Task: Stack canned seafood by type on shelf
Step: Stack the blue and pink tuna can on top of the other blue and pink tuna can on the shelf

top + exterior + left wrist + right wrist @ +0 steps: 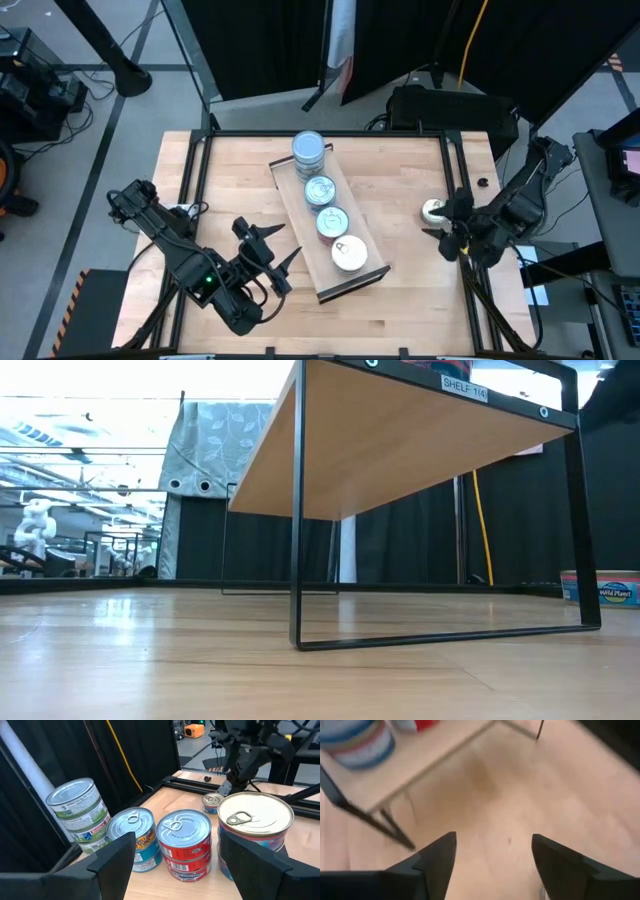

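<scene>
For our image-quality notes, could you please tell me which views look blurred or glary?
Right wrist view: smeared by motion blur, softening the light-wood shelf. Low view: bright windows wash out the background. Left wrist view: sharp, with glare on the round silver pull-tab can tops.

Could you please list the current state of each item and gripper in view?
Light-wood shelf with dark rims: angled on table, holding four can stacks.
Green-labelled can stack: upright at far end, tallest.
Lone silver pull-tab can: upright on table, off shelf.
Left gripper: open, empty.
Right gripper: open, empty, beside lone can.
</scene>
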